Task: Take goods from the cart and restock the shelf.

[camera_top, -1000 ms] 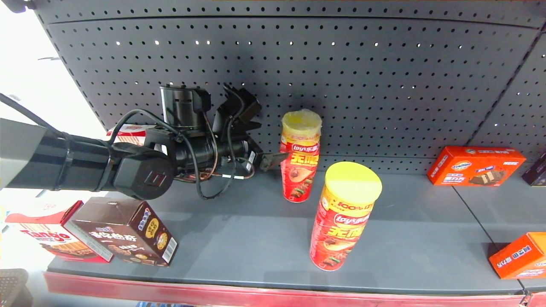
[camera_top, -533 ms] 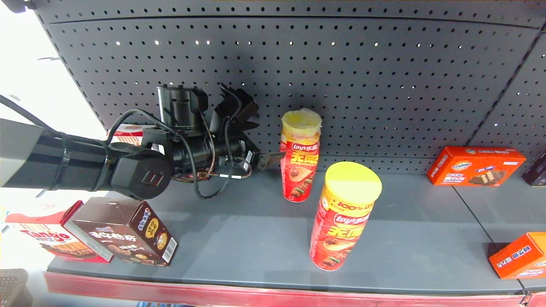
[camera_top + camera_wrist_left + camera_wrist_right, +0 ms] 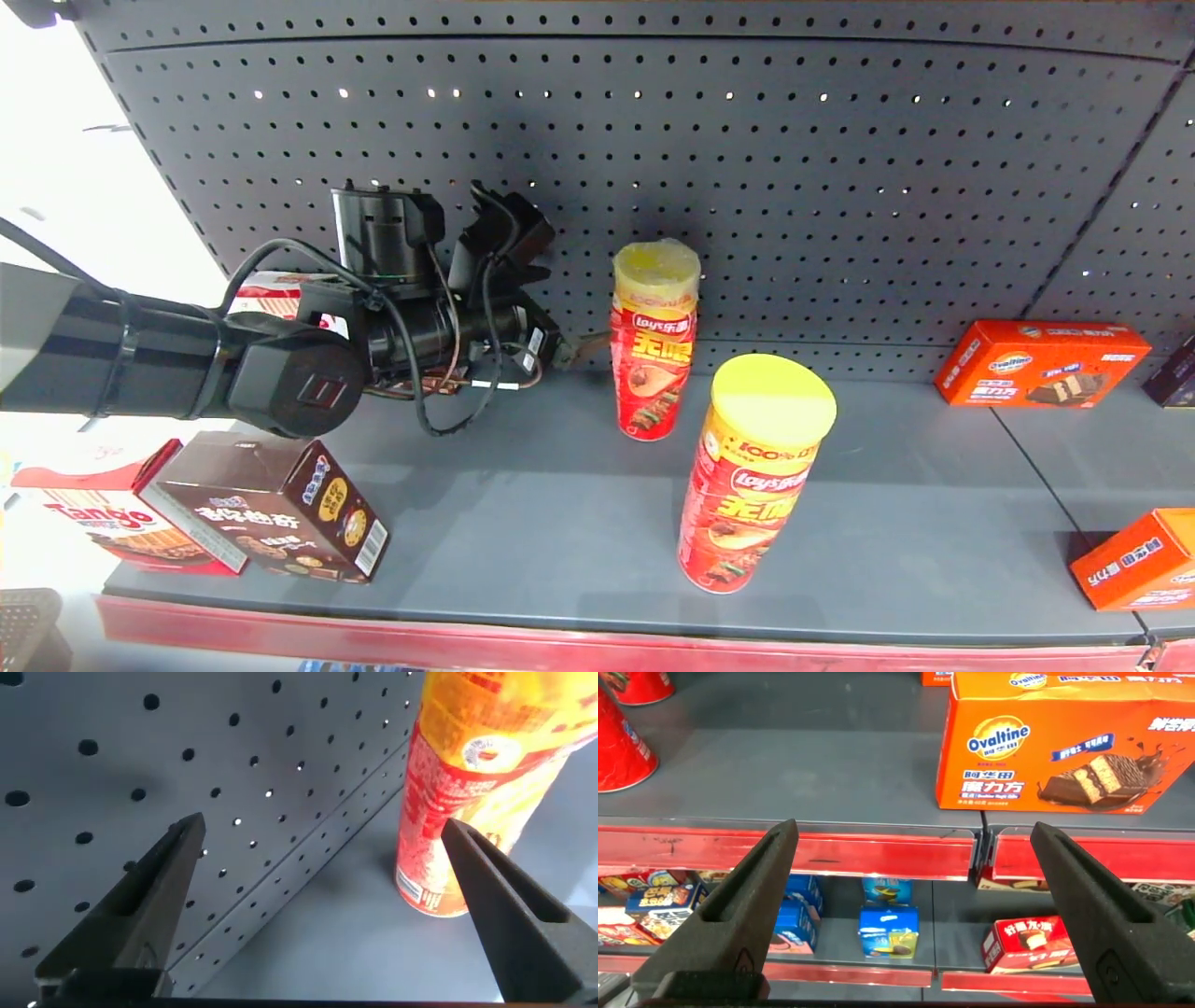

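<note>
Shelf (image 3: 523, 532) with pegboard (image 3: 794, 168) behind. Two red cans with yellow lids stand upright on the shelf, well apart from the boxes at either end. The rear can (image 3: 653, 341) stands close to the pegboard. The front can (image 3: 756, 471) stands nearer the shelf's front edge and to the right of the rear can, with a gap between the two.

The left gripper (image 3: 320, 831) is held level above the shelf at the rear can's left side, jaws spread wide with nothing between them. In the left wrist view the rear can lies beyond one fingertip, outside the gap. In the head view that fingertip (image 3: 590, 343) is just beside the can's wall; contact cannot be told.

The right gripper (image 3: 913, 831) is held in front of the shelf's red rail (image 3: 878, 854), jaws likewise apart and holding nothing. An orange box (image 3: 1050, 742) lies on the shelf above the rail, and blue packs (image 3: 887, 929) sit on a lower level.

At the shelf's left front lie a brown box (image 3: 280, 504) and, touching it, a red box (image 3: 103, 523). A flat red-orange box (image 3: 1041, 362) lies at the right rear.
</note>
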